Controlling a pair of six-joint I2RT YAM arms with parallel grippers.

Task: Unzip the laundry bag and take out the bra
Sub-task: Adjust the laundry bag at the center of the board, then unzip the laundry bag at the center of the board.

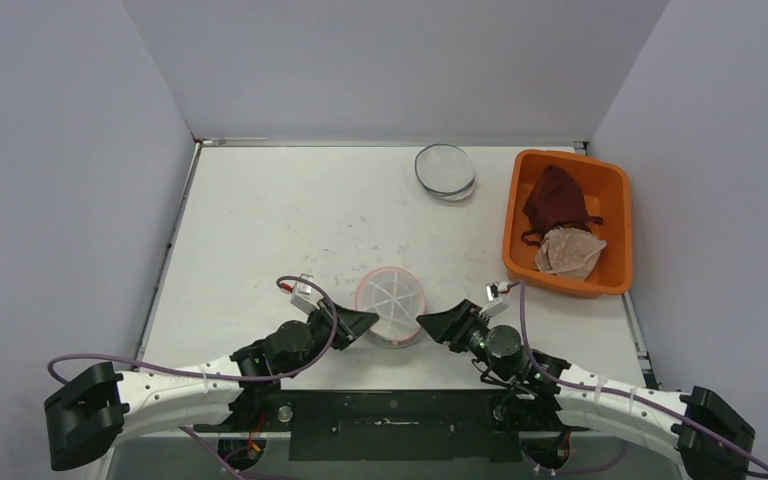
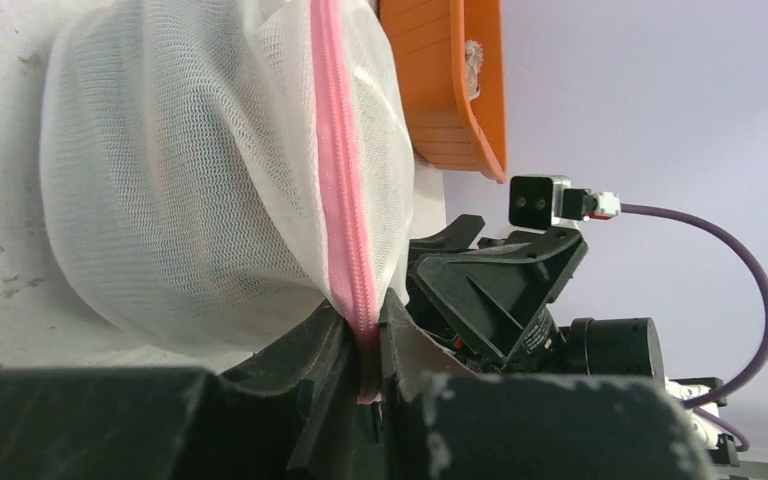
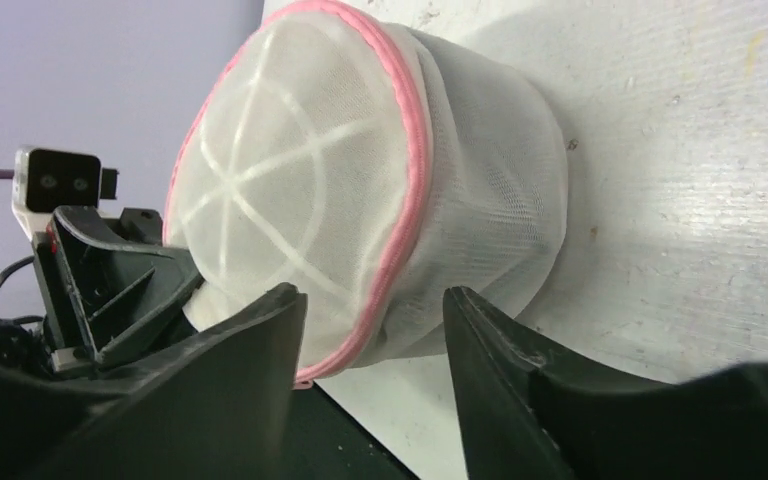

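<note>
The laundry bag [image 1: 391,305] is a white mesh drum with a pink zipper round its rim, standing near the table's front edge between both arms. My left gripper [image 1: 365,322] is at its left side. In the left wrist view that gripper [image 2: 365,335] is shut on the pink zipper band [image 2: 340,180], which runs down between the fingers. My right gripper [image 1: 428,322] is at the bag's right side. In the right wrist view it [image 3: 372,305] stands open, its fingers astride the bag's [image 3: 360,190] lower edge without pinching it. The bra is hidden.
An orange bin [image 1: 560,283] at the right back holds a dark red cloth [image 1: 555,200] and a beige cloth [image 1: 568,250]. A flattened mesh bag [image 1: 445,170] lies near the back wall. Grey walls close the table on three sides.
</note>
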